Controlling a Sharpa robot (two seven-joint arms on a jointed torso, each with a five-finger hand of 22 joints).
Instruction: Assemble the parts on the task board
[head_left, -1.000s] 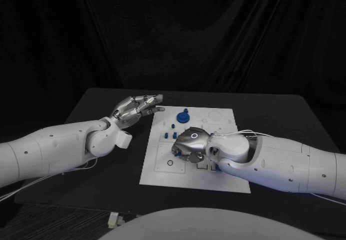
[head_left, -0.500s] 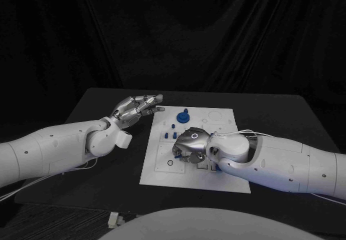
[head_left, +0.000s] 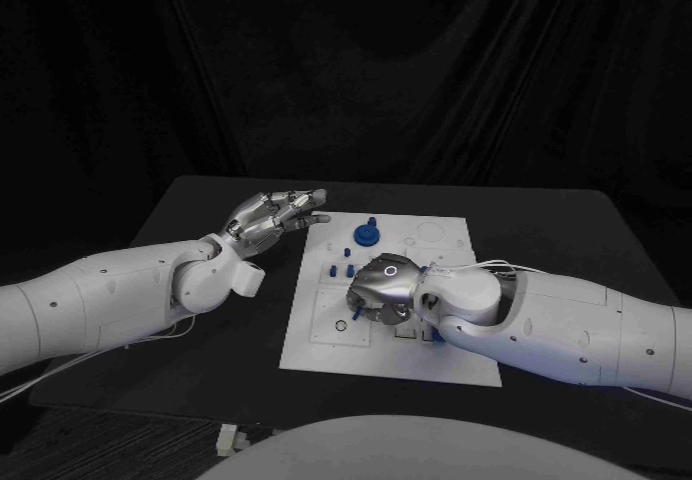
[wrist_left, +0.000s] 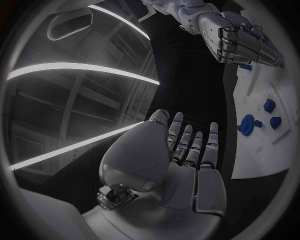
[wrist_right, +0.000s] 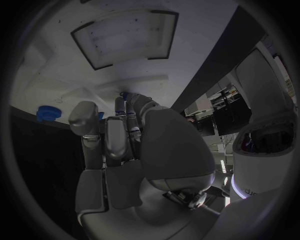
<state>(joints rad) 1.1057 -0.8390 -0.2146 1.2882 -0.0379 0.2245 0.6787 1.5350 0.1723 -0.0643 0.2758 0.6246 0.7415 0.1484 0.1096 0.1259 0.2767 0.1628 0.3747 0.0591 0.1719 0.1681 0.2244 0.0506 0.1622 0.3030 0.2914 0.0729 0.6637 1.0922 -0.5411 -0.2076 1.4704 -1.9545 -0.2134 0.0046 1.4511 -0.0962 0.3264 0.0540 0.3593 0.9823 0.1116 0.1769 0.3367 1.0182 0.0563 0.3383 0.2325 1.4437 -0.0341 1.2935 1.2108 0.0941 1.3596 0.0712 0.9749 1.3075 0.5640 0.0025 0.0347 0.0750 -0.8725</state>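
Note:
The white task board (head_left: 450, 362) lies mid-table. A round blue part (head_left: 366, 235) stands near its far edge, with small blue parts (head_left: 339, 270) just nearer. My right hand (head_left: 382, 290) is low over the board's middle, fingers curled down. A small blue part (wrist_right: 123, 94) shows at its fingertips, also seen under them as the blue part (wrist_left: 245, 66) in the right wrist view; the grip itself is hidden. Another blue part (head_left: 433, 338) peeks out by the right wrist. My left hand (head_left: 274, 215) hovers off the board's far left corner, fingers spread, holding nothing.
A small ring (head_left: 340, 325) lies on the board's near left area. The right forearm (head_left: 562, 325) covers the board's right side. Bare black table (head_left: 216, 340) stretches left of the board under the left arm.
The right hand has shifted only slightly over the board's middle. The left hand has stayed where it was.

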